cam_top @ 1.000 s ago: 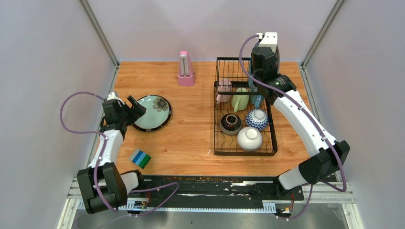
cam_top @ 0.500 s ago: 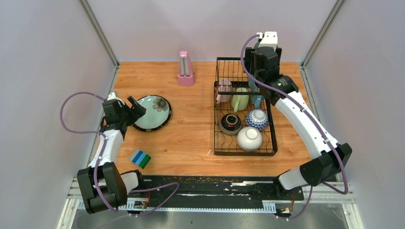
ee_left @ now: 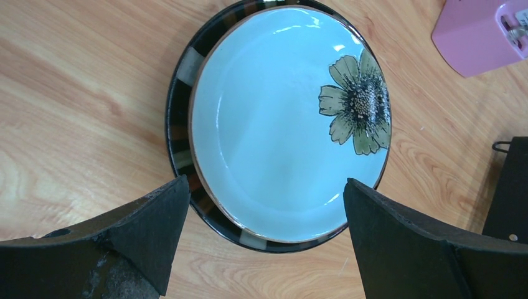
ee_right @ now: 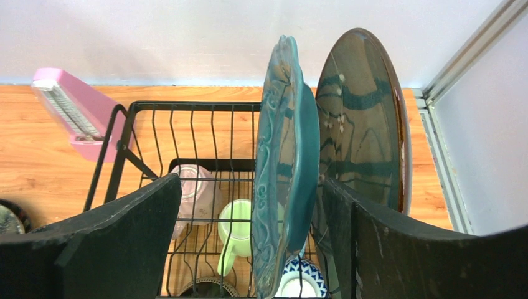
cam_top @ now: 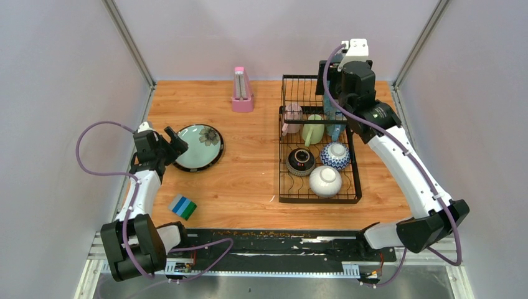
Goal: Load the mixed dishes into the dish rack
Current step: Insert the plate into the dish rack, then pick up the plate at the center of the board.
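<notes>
A pale-blue flower-painted plate (ee_left: 274,124), dark-rimmed, is seen flat below the spread-wide left gripper (ee_left: 266,184). A teal embossed plate (ee_right: 283,156) is stood upright in the dish rack (ee_right: 187,105), between the released right gripper's (ee_right: 249,187) fingers.

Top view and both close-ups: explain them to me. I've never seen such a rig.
These are two robot arms bolted at the near table edge. The top view looks down from above and behind them; each close-up comes from a wrist camera, so the black wedges are that arm's tool. On the table lie a flowered plate, a pink metronome, a striped block and a wire dish rack. The rack holds a pink mug, a green mug, a dark bowl, a blue-patterned bowl, a white bowl and, upright, a teal plate and a brown plate. The left tool is open by the flowered plate; the right tool is open astride the teal plate. Neither holds anything.
</notes>
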Robot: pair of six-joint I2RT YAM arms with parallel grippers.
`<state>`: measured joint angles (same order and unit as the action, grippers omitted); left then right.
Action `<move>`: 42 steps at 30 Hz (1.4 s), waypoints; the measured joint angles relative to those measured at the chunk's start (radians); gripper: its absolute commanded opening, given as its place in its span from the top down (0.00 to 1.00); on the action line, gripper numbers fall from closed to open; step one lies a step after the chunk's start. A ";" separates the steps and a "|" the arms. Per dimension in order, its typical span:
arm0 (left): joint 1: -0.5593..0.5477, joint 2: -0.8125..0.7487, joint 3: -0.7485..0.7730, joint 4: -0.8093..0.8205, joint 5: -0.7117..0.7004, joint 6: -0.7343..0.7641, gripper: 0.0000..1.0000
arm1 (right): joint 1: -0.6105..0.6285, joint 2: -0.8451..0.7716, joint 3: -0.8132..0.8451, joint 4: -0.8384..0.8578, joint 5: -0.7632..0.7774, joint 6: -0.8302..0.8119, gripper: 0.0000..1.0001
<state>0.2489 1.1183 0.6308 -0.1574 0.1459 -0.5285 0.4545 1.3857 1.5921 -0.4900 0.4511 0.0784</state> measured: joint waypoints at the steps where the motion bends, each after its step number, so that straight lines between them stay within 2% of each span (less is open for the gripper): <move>1: 0.000 -0.004 0.000 -0.003 -0.009 0.000 0.00 | 0.000 -0.003 0.000 0.000 -0.008 0.002 0.14; 12: 0.000 -0.017 0.000 -0.024 -0.062 0.000 0.00 | 0.000 -0.096 -0.009 0.018 -0.200 0.046 0.13; 17: 0.000 -0.024 0.000 -0.040 -0.092 0.000 0.00 | 0.000 -0.204 -0.052 0.105 -0.389 0.068 0.20; 21: 0.000 -0.048 0.000 -0.051 -0.121 -0.001 0.00 | 0.023 -0.222 -0.049 0.177 -0.552 0.094 0.19; 23: 0.000 -0.057 0.000 -0.056 -0.138 -0.001 0.00 | 0.075 -0.168 -0.016 0.212 -0.647 0.110 0.18; 27: 0.000 -0.062 0.000 -0.056 -0.146 -0.002 0.00 | 0.159 -0.048 0.030 0.231 -0.697 0.111 0.14; 32: 0.000 -0.062 0.000 -0.054 -0.145 -0.004 0.00 | 0.237 0.199 0.135 0.196 -0.714 0.124 0.14; 42: 0.000 -0.018 -0.004 -0.008 -0.100 -0.020 0.00 | 0.238 0.562 0.324 0.103 -0.872 0.295 0.26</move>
<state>0.2493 1.1000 0.6266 -0.1658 0.0463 -0.5488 0.6926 1.9480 1.9163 -0.3874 -0.4206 0.3737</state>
